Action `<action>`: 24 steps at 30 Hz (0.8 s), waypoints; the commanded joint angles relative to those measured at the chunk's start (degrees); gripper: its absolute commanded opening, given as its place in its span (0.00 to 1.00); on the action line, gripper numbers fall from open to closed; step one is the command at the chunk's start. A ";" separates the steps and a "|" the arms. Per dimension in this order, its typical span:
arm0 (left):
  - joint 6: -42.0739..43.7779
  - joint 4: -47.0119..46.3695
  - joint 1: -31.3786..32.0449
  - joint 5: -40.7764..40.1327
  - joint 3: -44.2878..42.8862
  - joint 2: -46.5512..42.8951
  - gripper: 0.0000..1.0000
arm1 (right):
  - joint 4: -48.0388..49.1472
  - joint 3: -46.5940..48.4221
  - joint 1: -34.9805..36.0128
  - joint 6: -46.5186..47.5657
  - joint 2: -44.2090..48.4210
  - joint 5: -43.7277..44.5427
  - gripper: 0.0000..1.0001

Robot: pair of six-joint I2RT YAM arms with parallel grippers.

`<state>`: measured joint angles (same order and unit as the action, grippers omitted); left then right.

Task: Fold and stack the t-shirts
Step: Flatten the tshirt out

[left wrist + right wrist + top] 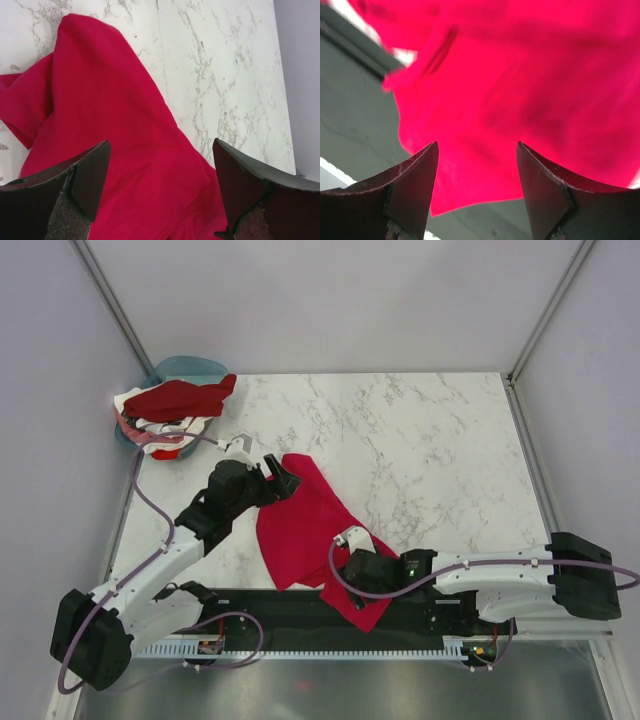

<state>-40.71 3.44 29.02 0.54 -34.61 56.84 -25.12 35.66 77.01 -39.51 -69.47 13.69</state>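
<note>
Crimson t-shirt (300, 525) under left end effector (161, 143) and right end effector (477, 144), both gaping, empty

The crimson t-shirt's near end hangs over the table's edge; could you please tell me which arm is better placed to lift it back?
Right, probably. The right gripper hovers with open jaws over that overhanging end of the crimson t-shirt, while the left gripper is at its far corner.

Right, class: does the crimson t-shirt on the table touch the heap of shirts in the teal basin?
Apart. The top view shows bare marble table between the crimson t-shirt and the heap of shirts.
</note>
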 commanded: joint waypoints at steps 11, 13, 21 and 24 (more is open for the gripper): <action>3.27 -3.18 0.16 -0.10 0.95 -4.63 0.90 | -2.65 -1.20 15.34 -13.66 -4.62 2.56 0.68; 3.35 -3.18 0.08 0.08 0.86 -4.37 0.90 | -2.91 -1.82 17.80 -15.33 -3.57 3.62 0.68; 3.70 -3.18 0.08 0.87 0.33 -2.61 0.89 | -3.53 -4.10 20.46 -18.15 -3.13 4.67 0.41; 3.97 -3.27 0.16 0.70 0.51 -2.35 0.87 | -6.16 -3.67 20.37 -18.94 0.11 8.97 0.20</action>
<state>-39.31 2.39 29.02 0.58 -34.02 54.24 -26.30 33.15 97.01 -56.29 -71.92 18.81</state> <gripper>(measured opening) 0.879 0.224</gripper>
